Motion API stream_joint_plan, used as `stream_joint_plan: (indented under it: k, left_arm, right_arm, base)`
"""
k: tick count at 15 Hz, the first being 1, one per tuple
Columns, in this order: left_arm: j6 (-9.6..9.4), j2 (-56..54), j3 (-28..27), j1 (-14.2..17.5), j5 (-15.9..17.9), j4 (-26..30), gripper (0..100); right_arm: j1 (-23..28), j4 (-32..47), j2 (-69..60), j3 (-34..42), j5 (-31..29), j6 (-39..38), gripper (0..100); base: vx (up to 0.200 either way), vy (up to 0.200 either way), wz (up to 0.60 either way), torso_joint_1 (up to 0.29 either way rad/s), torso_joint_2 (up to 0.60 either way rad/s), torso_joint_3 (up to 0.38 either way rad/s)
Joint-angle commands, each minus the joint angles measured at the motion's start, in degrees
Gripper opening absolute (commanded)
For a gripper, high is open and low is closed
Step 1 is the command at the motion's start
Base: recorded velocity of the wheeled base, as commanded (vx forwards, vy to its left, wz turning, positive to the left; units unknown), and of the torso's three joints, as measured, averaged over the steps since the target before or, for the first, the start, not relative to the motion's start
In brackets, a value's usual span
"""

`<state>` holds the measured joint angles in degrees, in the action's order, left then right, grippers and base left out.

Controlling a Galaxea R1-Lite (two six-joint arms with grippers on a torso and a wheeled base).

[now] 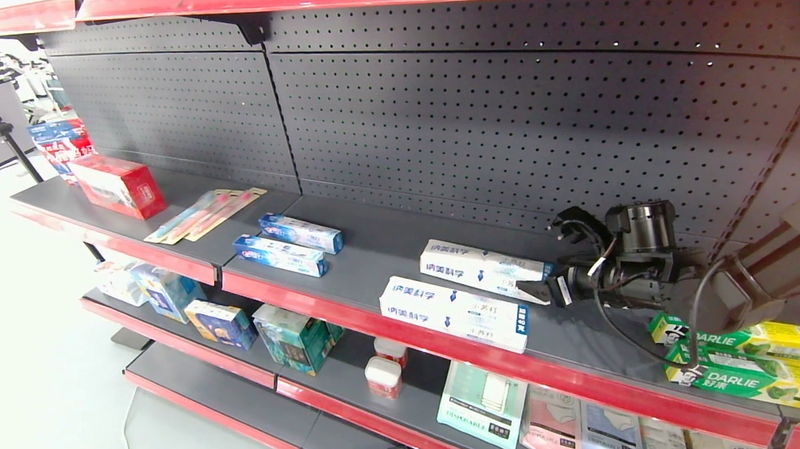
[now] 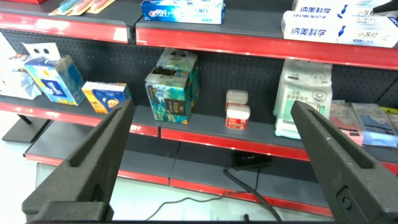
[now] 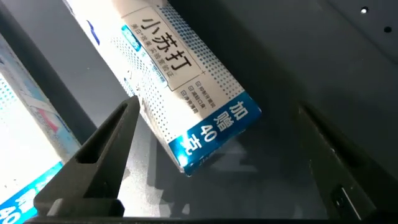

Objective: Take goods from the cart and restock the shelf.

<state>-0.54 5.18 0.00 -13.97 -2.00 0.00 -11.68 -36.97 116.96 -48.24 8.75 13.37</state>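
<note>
From the head view, the right gripper (image 1: 538,291) lies low over the top shelf (image 1: 387,235), at the end of the rear white toothpaste box (image 1: 481,268). That box lies flat on the board, with the front white toothpaste box (image 1: 454,312) just beside it along the red edge. Further along lie two blue toothpaste boxes (image 1: 290,244), toothbrush packs (image 1: 202,214) and a red carton (image 1: 119,186). Green and yellow boxes (image 1: 756,358) sit by the robot's right arm.

In the left wrist view, the left gripper (image 2: 212,107) hangs in front of the lower shelves, its fingers (image 2: 109,149) spread wide with nothing between them. Behind it stand a teal box (image 2: 173,84), two small jars (image 2: 237,109) and a white pouch (image 2: 303,96).

In the right wrist view, the right gripper (image 3: 217,109) has its fingers (image 3: 102,158) parted. The blue end of the rear white toothpaste box (image 3: 180,81) lies between them on the dark board, close against one finger and well clear of the other, not clamped.
</note>
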Motion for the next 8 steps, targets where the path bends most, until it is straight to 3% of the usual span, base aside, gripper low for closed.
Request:
stream_joint_plan:
  k: [1, 8]
  left_arm:
    - [0.01, 0.1, 0.0, 0.0, 0.0, 0.0, 100]
    - [0.01, 0.1, 0.0, 0.0, 0.0, 0.0, 100]
  right_arm:
    - [0.6, 0.0, -2.2, 0.3, 0.0, -0.2, 100]
    - [0.7, 0.5, -17.9, 10.4, 0.2, -5.7, 100]
  base:
    - [0.000, 0.000, 0.00, 0.000, 0.00, 0.000]
    - [0.000, 0.000, 0.00, 0.000, 0.00, 0.000]
